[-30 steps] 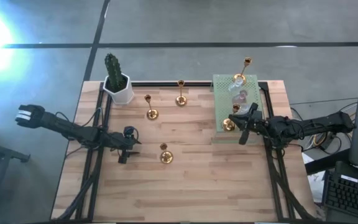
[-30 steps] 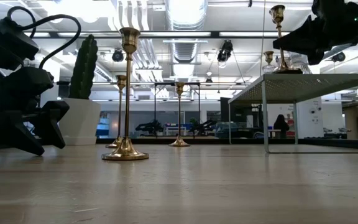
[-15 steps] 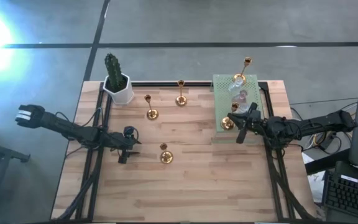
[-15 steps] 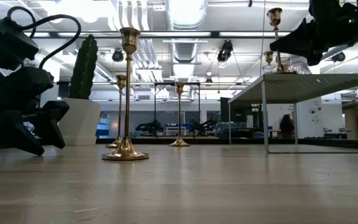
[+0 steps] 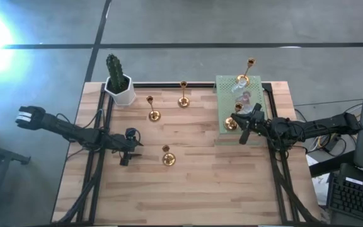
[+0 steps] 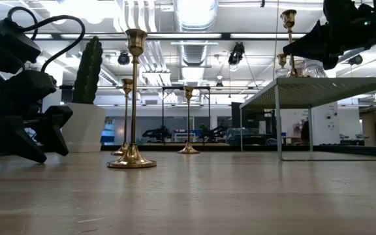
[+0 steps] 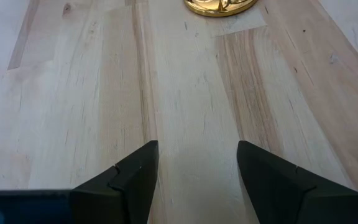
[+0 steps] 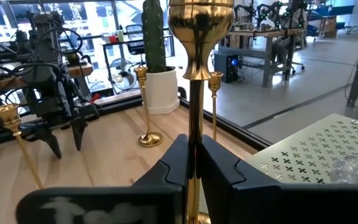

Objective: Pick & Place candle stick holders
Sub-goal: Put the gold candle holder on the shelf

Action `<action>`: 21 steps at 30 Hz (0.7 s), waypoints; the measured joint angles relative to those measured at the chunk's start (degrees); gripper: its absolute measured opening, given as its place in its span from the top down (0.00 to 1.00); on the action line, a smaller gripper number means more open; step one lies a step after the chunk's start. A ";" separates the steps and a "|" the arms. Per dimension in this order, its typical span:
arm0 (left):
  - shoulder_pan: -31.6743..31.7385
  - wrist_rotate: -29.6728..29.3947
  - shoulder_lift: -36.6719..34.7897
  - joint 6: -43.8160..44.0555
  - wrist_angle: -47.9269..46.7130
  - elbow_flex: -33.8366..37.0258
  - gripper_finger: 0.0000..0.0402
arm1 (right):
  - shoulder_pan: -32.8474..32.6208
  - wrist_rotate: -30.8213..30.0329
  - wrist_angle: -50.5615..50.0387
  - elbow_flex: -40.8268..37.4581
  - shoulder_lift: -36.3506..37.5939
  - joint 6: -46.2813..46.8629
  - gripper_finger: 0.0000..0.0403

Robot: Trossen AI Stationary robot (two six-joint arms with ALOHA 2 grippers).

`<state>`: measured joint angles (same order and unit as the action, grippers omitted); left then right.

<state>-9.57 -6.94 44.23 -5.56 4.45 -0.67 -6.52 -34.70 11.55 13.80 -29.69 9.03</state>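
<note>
Three gold candle stick holders [image 5: 154,115] [image 5: 183,101] [image 5: 167,159] stand on their round bases on the wooden table. On the raised green mat [image 5: 227,88] stand a tall gold holder [image 5: 244,78] and clear glass ones [image 5: 247,99]. My right gripper [image 5: 240,128] is over the mat's near left corner, shut on another gold holder [image 5: 231,123]. My left gripper [image 5: 126,155] rests low on the table's left, open and empty, with the nearest holder's base [image 7: 221,5] ahead of it. My right gripper pinches the gold holder's thin stem [image 8: 194,146] between its two fingers [image 8: 174,167], some way below the cup [image 8: 201,25]. The fingers come level from the table's right side and lie across the stem. The holder stands upright over the mat's corner; whether its base touches the mat, I cannot tell.
A white pot with a green cactus [image 5: 119,83] stands at the table's far left corner. The mat sits on thin legs [image 6: 278,121] above the table. Bare wood [image 5: 194,189] lies across the table's near half.
My right gripper and the gold holder it holds have shifted slightly toward the table's left, staying over the mat's near left corner. The holder stays upright.
</note>
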 joint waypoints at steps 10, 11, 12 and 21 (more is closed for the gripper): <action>0.00 0.00 0.00 0.00 0.00 0.00 0.44 | -0.02 0.06 0.85 0.00 -0.02 0.16 0.79; 0.01 0.00 0.00 0.00 0.00 0.00 0.44 | -0.04 0.29 0.83 0.00 -0.03 0.37 0.77; 0.00 0.00 0.00 0.00 0.00 0.00 0.44 | -0.05 0.50 0.85 0.00 -0.02 0.65 0.74; 0.00 0.00 0.00 0.00 0.00 0.00 0.44 | -0.07 3.51 0.15 2.41 0.00 -0.41 0.45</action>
<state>-9.57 -6.94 44.23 -5.56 4.45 -0.67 -6.59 -31.19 11.70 16.21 -29.69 8.62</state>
